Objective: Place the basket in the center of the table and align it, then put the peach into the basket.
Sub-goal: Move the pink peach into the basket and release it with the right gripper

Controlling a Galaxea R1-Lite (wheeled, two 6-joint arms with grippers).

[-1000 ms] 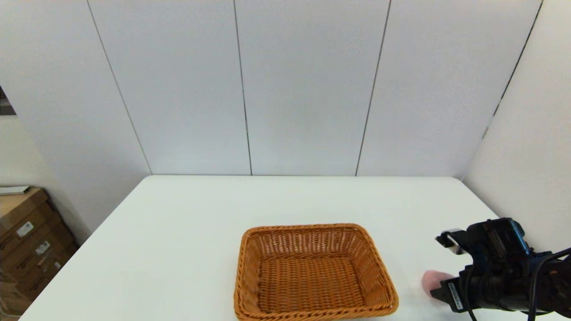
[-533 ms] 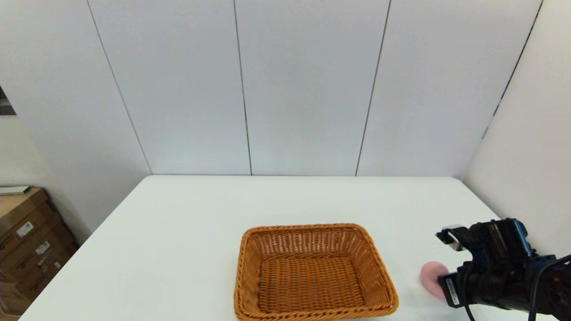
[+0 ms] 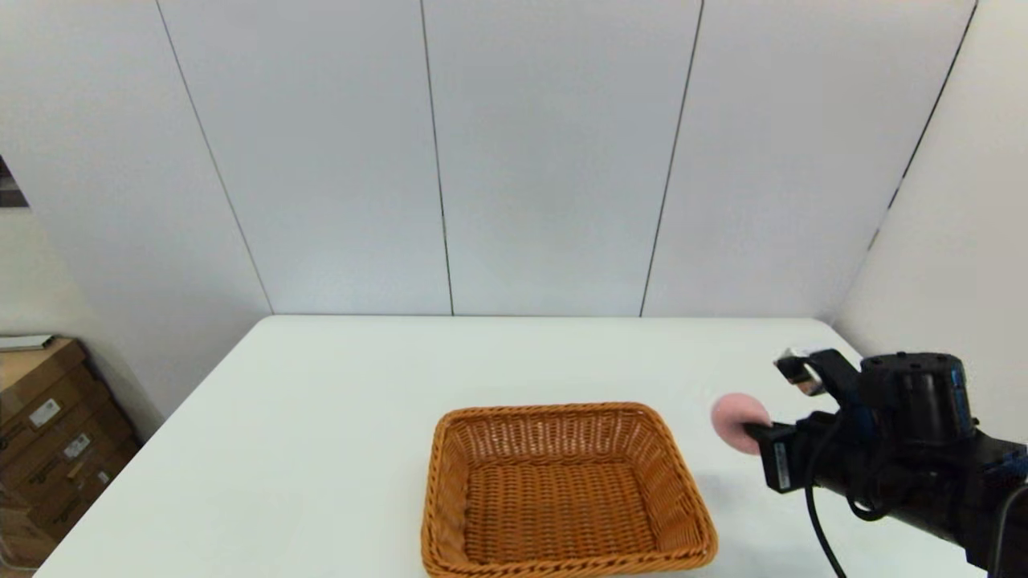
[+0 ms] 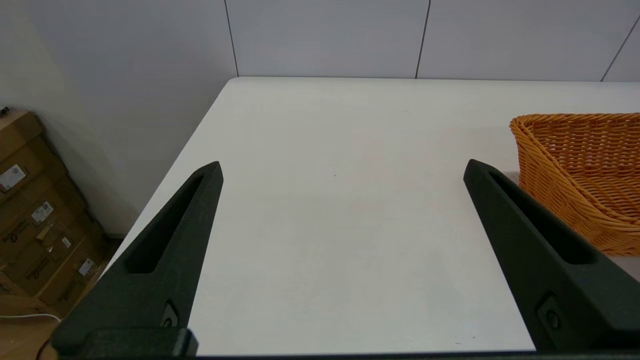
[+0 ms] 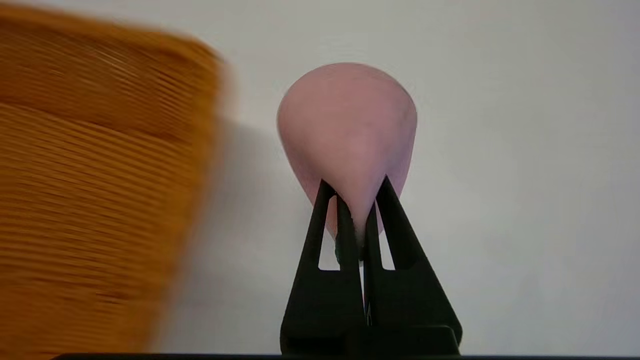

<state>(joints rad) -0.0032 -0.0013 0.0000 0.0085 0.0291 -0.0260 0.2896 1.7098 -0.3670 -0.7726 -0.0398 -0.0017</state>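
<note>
The right gripper (image 5: 355,187) is closed on the narrow end of the small pink, fuzzy, egg-shaped toy peach (image 5: 347,130), with its two black fingers (image 5: 327,220) pinched close together around the taper and the broad end of the fruit projecting beyond the fingertips. In the head view the right gripper (image 3: 751,429) extends from the right edge of the frame, and the peach (image 3: 732,417) is held clear of the surface, above the table and to the right of the basket, level with its far right corner. The peach does not touch the basket or the tabletop. The rectangular orange-brown woven wicker basket (image 3: 562,490), with flared sides and a braided rim, sits on the near middle part of the large plain white table (image 3: 337,401), with its long sides roughly parallel to the near table edge. Its interior holds nothing. In the right wrist view the basket (image 5: 95,190) appears blurred beside the held peach, separated from it by a strip of white surface. The left gripper (image 4: 342,167) is held well above the height of the tabletop (image 4: 325,210), its fingers (image 4: 170,240) spread wide apart and holding nothing, with the left end of the basket (image 4: 580,165) just beside one finger. Brown cardboard boxes (image 3: 48,433) stand on the floor to the left of the table.
</note>
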